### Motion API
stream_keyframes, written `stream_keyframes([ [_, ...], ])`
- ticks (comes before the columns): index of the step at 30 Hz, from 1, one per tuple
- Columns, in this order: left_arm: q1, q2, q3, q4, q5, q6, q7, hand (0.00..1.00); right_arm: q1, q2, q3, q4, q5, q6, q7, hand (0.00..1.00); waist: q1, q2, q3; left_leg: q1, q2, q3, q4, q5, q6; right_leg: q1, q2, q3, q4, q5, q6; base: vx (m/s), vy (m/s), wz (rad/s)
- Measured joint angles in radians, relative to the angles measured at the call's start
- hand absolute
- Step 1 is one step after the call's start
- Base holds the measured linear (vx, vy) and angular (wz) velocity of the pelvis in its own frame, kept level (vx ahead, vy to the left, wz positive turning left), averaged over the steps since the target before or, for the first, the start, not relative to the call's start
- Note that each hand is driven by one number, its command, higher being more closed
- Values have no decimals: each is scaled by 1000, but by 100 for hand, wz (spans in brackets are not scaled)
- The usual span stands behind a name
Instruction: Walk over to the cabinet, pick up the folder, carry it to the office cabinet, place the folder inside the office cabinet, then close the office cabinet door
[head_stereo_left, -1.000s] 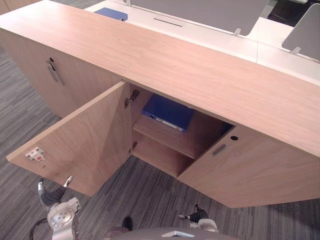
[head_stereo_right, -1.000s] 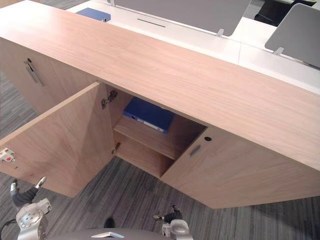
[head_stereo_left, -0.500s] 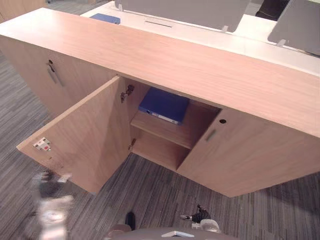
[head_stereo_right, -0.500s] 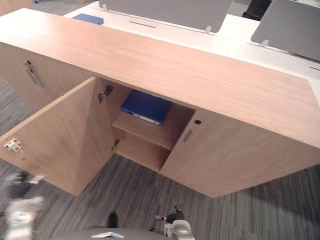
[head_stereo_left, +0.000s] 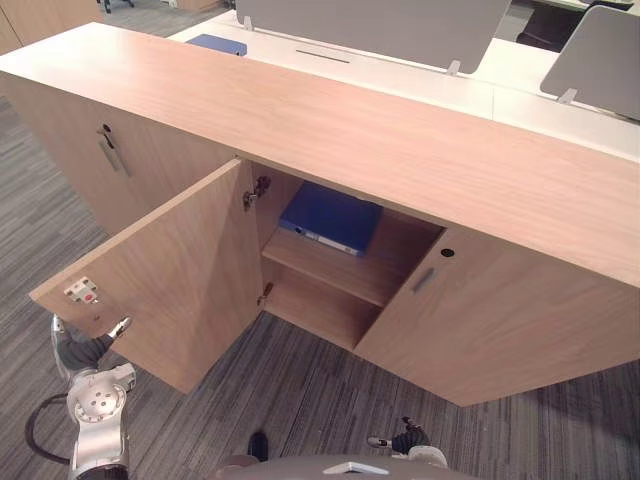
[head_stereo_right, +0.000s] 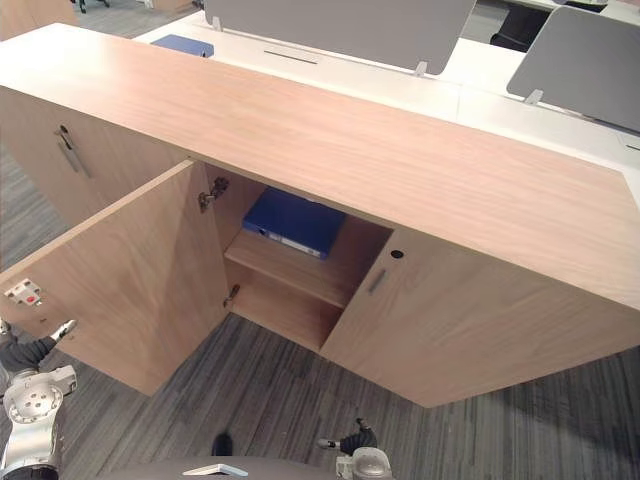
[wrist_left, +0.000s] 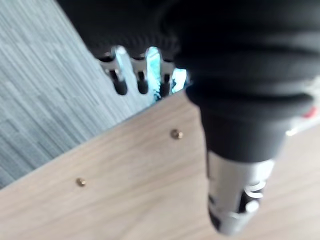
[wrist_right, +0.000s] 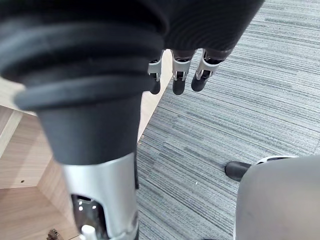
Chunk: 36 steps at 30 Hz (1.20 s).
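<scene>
Left eye view: what's biggest?

A long wood-grain cabinet (head_stereo_left: 400, 140) with a flat top, on grey striped carpet (head_stereo_left: 330, 400). Its left door (head_stereo_left: 180, 270) is swung wide open. The right door (head_stereo_left: 500, 320) is shut.

And the folder?

The folder (head_stereo_left: 332, 218), blue and flat, lies on the upper shelf (head_stereo_left: 335, 268) inside the open compartment, with a pale label on its front edge.

Near either hand?

Well apart from both. The left robot hand (head_stereo_left: 88, 350) sits low beside the left door's free outer edge, below the folder and off to the left. The right robot hand (head_stereo_left: 405, 438) hangs low over the carpet in front of the cabinet.

And the fingers?

The left wrist view shows the left fingers (wrist_left: 142, 82) fairly straight just past the door's edge, with the thumb stretched out over the wood panel, gripping nothing. The right fingers (wrist_right: 179, 82) hang loose and empty above the carpet.
</scene>
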Motion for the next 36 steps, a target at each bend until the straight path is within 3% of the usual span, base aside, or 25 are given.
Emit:
stream_keyframes([
  [6, 21, -11, -21, -1, 4, 4, -5, 0, -20, 4, 0, 3, 0, 1, 0, 0, 1, 26, 21, 26, 4, 13, -2, -3, -4, 21, 2, 2, 2, 8, -12, -4, 0, -2],
  [12, 22, -23, -51, -1, 12, 5, -21, 0, -22, 4, 0, 23, 0, 3, 0, 0, -4, 30, 33, 27, 10, 14, -2, -7, -9, 15, 2, -1, 2, 0, -10, -126, -9, -4],
  [21, 73, -83, -96, -52, 49, 5, -41, 0, -12, 5, 0, 18, 0, 3, 0, 0, -4, 17, 24, 9, -4, 12, -2, -3, -5, 1, -12, 4, 0, -21, 8, -18, 15, 6],
  [23, 76, -81, -92, -51, 49, 10, -42, 0, -12, 6, -1, 18, 0, 3, 0, 0, 0, 18, 24, 5, -10, 16, -2, -8, 2, -3, -15, 8, -1, -18, 8, 94, 28, -4],
  [25, 71, -36, -53, -25, 41, 9, -89, 0, -12, 6, 0, 18, 0, 4, 2, 0, -1, 11, 20, 11, -15, 24, -1, -17, 10, 0, -18, 21, -5, -8, 19, 114, 17, -16],
  [27, 50, 26, -40, 23, -71, 21, -121, 0, -11, 5, -1, 9, 3, 4, 8, 0, -8, 12, 19, 19, -15, 48, -1, -17, 15, 3, -18, 43, -12, -2, 18, 123, 7, -28],
  [29, 43, 32, -27, 23, -194, 30, -145, 0, -9, 4, -1, -2, 2, 20, 10, 0, -9, 12, 20, 20, -15, 56, -1, -19, 14, 4, -18, 52, -13, 1, 16, 99, 5, -11],
  [32, 38, 35, -29, 65, -262, 23, -172, 0, -6, 3, -1, -7, 2, 25, 30, 0, -9, 14, 21, 33, -11, 64, -1, -23, 8, 12, -14, 54, -12, 7, 8, 20, -3, -3],
  [36, -58, 103, -38, 303, -357, 17, -174, 0, -7, 2, 0, -9, 3, 20, 35, 0, -21, 22, 25, 51, 2, 103, -1, -33, -3, 12, -7, 81, -13, 11, 3, -59, -16, -27],
])
